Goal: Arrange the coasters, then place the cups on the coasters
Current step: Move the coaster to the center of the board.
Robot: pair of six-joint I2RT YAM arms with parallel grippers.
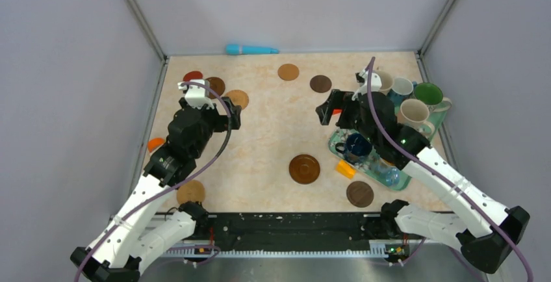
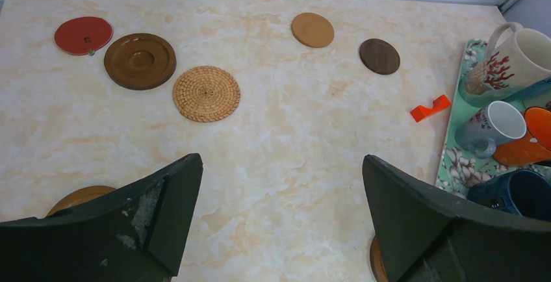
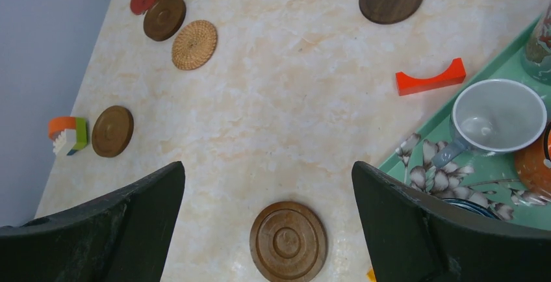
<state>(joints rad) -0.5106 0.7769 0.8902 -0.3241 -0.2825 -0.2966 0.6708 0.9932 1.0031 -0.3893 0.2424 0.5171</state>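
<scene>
We note left end effector (image 2: pixel 281 160) and right end effector (image 3: pixel 268 165) both spread, holding nothing; coasters (image 1: pixel 305 168) lie scattered across the desk (image 1: pixel 273 132), cups (image 1: pixel 414 110) crowd the teal tray (image 3: pixel 422 165) at 3 o'clock

You have a beige marble-look tabletop (image 2: pixel 292 139): smooth, faint sheen. At ten o'clock, the round woven rattan coaster (image 2: pixel 206 93) looks rough and matt. The dark brown dished wooden coaster (image 2: pixel 140 61) beside it looks glossy. At three o'clock, the white glazed ceramic mug (image 2: pixel 484 131) is shiny.
</scene>
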